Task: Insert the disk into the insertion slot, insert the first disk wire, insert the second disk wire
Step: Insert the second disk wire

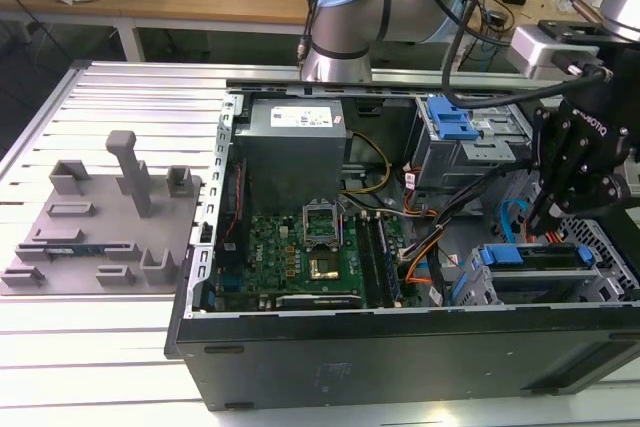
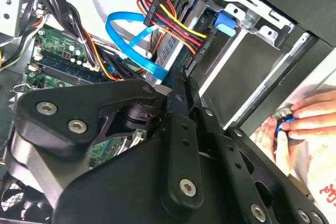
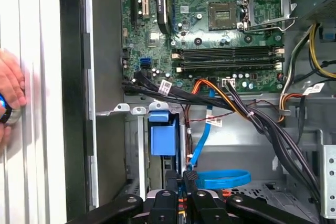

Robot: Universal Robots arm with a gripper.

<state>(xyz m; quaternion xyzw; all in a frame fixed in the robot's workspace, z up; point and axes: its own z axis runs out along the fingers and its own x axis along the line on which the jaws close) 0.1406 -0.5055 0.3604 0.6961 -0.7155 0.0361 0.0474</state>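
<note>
From my station I see the gripper (image 1: 548, 215) down inside the open computer case (image 1: 400, 347), at the exterior view's right, just above the insertion slot (image 1: 470, 287). The disk (image 1: 540, 255) already sits in that grey cage, its blue carrier edge showing at the cage mouth. In the first wrist view the blue carrier (image 3: 161, 135) lies in the cage just ahead of the gripper's fingers (image 3: 190, 178), which stand close together around a connector at the disk's end, though I can't quite make out what they pinch. A flat blue cable (image 2: 137, 45) loops near the multicoloured power wires (image 2: 173, 22). A person's hand (image 2: 304, 124) rests on the bench beside the case.
</note>
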